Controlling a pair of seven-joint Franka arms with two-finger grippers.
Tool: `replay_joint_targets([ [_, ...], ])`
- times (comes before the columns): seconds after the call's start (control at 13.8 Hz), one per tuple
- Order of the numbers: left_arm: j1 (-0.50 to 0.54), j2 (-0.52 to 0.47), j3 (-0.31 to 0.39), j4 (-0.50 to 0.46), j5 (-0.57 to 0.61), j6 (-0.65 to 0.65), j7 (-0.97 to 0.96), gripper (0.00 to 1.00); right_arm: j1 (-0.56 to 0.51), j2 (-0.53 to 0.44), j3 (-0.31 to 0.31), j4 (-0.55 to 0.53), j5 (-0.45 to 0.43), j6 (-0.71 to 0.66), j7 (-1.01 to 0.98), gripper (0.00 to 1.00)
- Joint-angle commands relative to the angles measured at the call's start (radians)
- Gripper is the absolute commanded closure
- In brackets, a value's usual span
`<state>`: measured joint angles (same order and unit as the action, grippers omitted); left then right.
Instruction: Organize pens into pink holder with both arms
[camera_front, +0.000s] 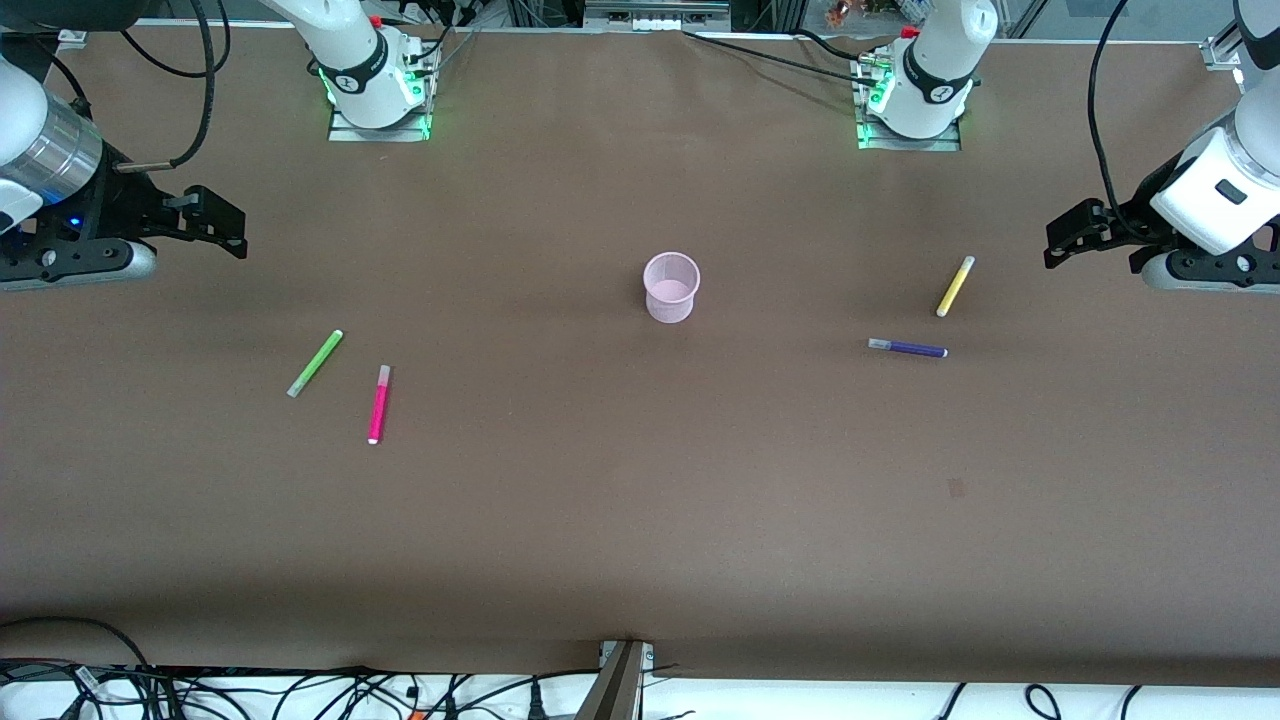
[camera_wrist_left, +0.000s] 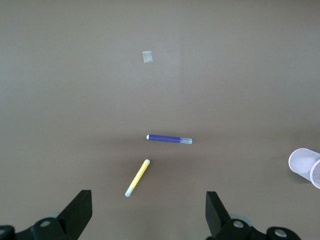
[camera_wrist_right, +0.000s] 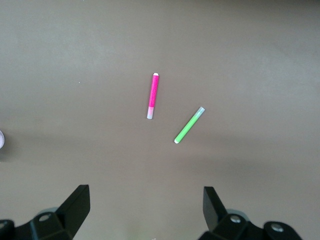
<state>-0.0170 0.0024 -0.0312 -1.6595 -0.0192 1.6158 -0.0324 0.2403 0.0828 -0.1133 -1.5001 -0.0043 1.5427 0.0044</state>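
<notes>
The pink holder (camera_front: 671, 287) stands upright mid-table, with nothing visible inside it. A green pen (camera_front: 316, 362) and a magenta pen (camera_front: 378, 403) lie toward the right arm's end. A yellow pen (camera_front: 955, 286) and a purple pen (camera_front: 908, 348) lie toward the left arm's end. My right gripper (camera_front: 215, 225) hangs open and empty over the right arm's end; its wrist view shows the magenta pen (camera_wrist_right: 152, 96) and green pen (camera_wrist_right: 189, 125) ahead of its gripper (camera_wrist_right: 146, 207). My left gripper (camera_front: 1070, 235) hangs open and empty over the left arm's end; its wrist view shows the yellow pen (camera_wrist_left: 137, 177), purple pen (camera_wrist_left: 169, 139) and holder (camera_wrist_left: 306, 165) ahead of its gripper (camera_wrist_left: 149, 210).
The brown table carries a small faint patch (camera_front: 956, 488) nearer the front camera than the purple pen, also in the left wrist view (camera_wrist_left: 147, 57). The arm bases (camera_front: 378, 100) (camera_front: 910, 110) stand along the farthest edge. Cables and a metal bracket (camera_front: 620, 680) line the nearest edge.
</notes>
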Motion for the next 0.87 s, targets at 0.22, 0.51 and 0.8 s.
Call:
replay_joint_targets([
  [0.22,0.005,-0.012,-0.003,-0.014,0.007,0.009,-0.001,0.0,0.005,0.011,-0.002,0.026,0.015,-0.01,0.017,0.0],
  [0.51,0.025,0.054,0.011,0.0,0.005,0.01,-0.015,0.0,0.005,0.011,-0.002,0.026,0.015,-0.01,0.017,0.0],
  [0.8,0.069,0.149,0.01,-0.013,0.002,0.022,-0.035,0.0,0.005,0.011,-0.002,0.026,0.015,-0.01,0.017,0.0],
])
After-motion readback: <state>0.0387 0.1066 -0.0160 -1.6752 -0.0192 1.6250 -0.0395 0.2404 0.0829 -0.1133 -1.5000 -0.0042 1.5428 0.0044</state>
